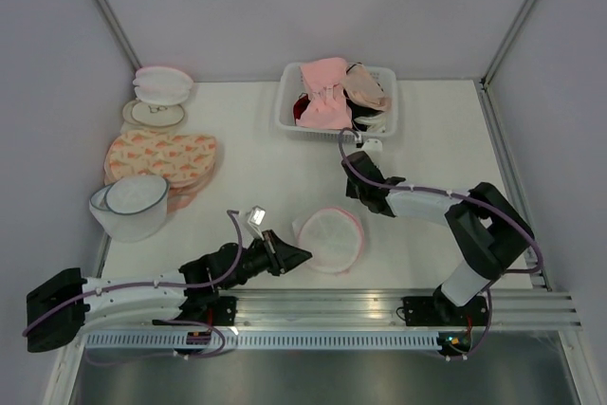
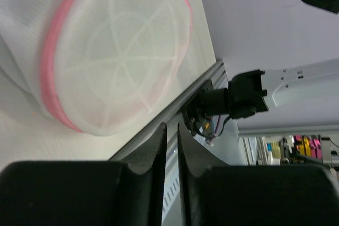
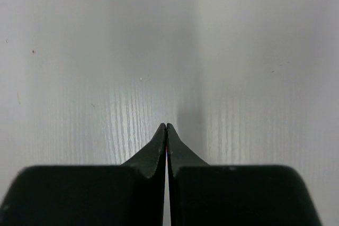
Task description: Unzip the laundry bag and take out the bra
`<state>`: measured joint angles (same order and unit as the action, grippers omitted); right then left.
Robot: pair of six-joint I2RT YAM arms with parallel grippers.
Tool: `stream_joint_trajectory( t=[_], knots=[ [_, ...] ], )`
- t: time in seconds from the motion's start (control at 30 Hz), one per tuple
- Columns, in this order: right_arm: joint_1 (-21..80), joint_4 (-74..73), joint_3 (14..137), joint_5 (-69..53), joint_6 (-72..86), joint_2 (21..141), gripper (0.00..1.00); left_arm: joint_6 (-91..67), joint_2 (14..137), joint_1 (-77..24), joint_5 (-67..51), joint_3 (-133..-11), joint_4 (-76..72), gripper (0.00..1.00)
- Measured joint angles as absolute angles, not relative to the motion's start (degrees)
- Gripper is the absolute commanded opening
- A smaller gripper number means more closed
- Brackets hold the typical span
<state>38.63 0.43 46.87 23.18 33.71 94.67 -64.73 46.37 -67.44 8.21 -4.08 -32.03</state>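
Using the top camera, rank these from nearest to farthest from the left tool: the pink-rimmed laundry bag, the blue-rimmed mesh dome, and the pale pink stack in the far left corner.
1. laundry bag, just to the right of the left tool.
2. blue-rimmed mesh dome, out at the table's left edge.
3. pale pink stack, back in the far left corner.

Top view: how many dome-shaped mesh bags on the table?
2. A pink-rimmed bag sits front centre, beside the left gripper; a dark-rimmed bag stands at the left edge. The round pieces stacked in the far-left corner may be flattened ones; cannot tell.
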Motion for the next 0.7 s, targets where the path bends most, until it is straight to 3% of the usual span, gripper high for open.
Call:
stream_joint_trajectory(
  t=[0.03,0.07,0.13,0.17,0.2,0.3,0.4,0.7],
  knots=[
    [38.3,0.3,47.4,24.1,33.2,94.1,0.02,-64.6,44.2,-67.5,9.6,-4.4,-29.2,0.32],
    [38.1,0.0,47.5,24.9,32.8,93.2,0.04,-64.4,42.0,-67.6,11.1,-4.6,-26.7,0.52],
    [38.1,-1.7,47.2,27.5,32.4,89.8,0.29,-64.1,37.3,-67.6,14.1,-5.0,-21.3,0.65],
    [38.1,-2.6,47.0,28.7,32.2,87.7,0.34,-64.4,35.5,-67.6,15.4,-5.0,-19.3,0.72],
    [38.1,-3.3,46.8,30.0,31.9,85.0,0.44,-64.4,33.5,-67.6,17.0,-5.0,-16.8,0.73],
    [38.1,-5.3,45.6,32.1,31.6,76.9,0.56,-64.8,31.4,-67.6,20.0,-5.0,-12.8,0.75],
    [38.4,-7.7,43.8,33.1,31.7,70.3,0.58,-66.0,36.3,-67.6,20.8,-5.0,-12.2,0.75],
    [44.2,-16.6,39.2,34.0,33.7,58.7,0.59,-72.2,66.3,-73.4,18.8,-11.8,-22.8,0.75]
  ],
)
